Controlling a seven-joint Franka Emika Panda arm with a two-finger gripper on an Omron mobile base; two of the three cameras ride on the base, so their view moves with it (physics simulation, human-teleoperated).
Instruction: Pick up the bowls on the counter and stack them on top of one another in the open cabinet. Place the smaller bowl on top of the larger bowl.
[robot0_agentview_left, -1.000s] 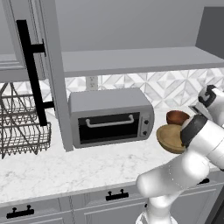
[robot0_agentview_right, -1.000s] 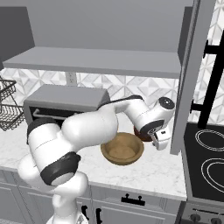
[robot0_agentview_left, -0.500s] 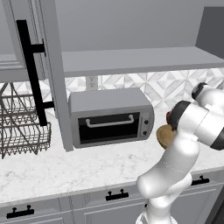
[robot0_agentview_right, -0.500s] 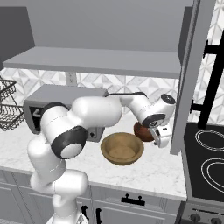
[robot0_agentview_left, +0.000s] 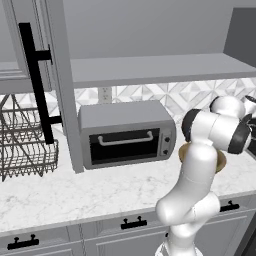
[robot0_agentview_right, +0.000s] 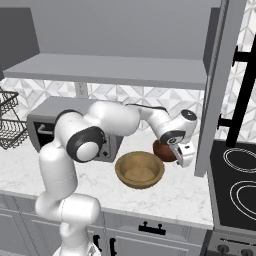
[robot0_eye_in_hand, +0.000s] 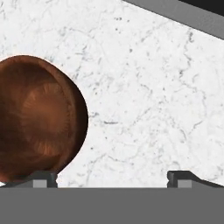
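So the setup is a kitchen: a white marble-look desk with faint grey veins (robot0_agentview_right: 190, 192) runs over grey drawers with black handles (robot0_agentview_left: 134, 223), and the wall behind has a pale geometric tile backsplash (robot0_agentview_left: 165, 95). A grey toaster oven with a dark glass door (robot0_agentview_left: 127, 133) sits on the desk under the flat grey shelf of the open wall cabinet (robot0_agentview_right: 115, 70). The cabinet's door with its long black bar handle (robot0_agentview_left: 35, 80) hangs open on the left in the left base view, with a wire dish rack (robot0_agentview_left: 22, 137) beside it. A black stovetop (robot0_agentview_right: 235, 190) sits off to the right in the right base view.

The robot's hand (robot0_agentview_right: 181, 153) is reaching low on the right side of the desk, right by the small dark reddish-brown round bowl (robot0_agentview_right: 164, 151). In the hand view that bowl (robot0_eye_in_hand: 39, 127) sits on the marble off to the left, over the left fingertip (robot0_eye_in_hand: 43, 178) rather than between the two tips. The fingers are spread wide with nothing held between them.

The wide shallow tan wooden bowl (robot0_agentview_right: 139, 170) rests on the desk just in front of the reddish one, very close to it; can't tell if they touch. In the left base view, the arm hides most of it, with just tan edges (robot0_agentview_left: 220, 162) peeking out.
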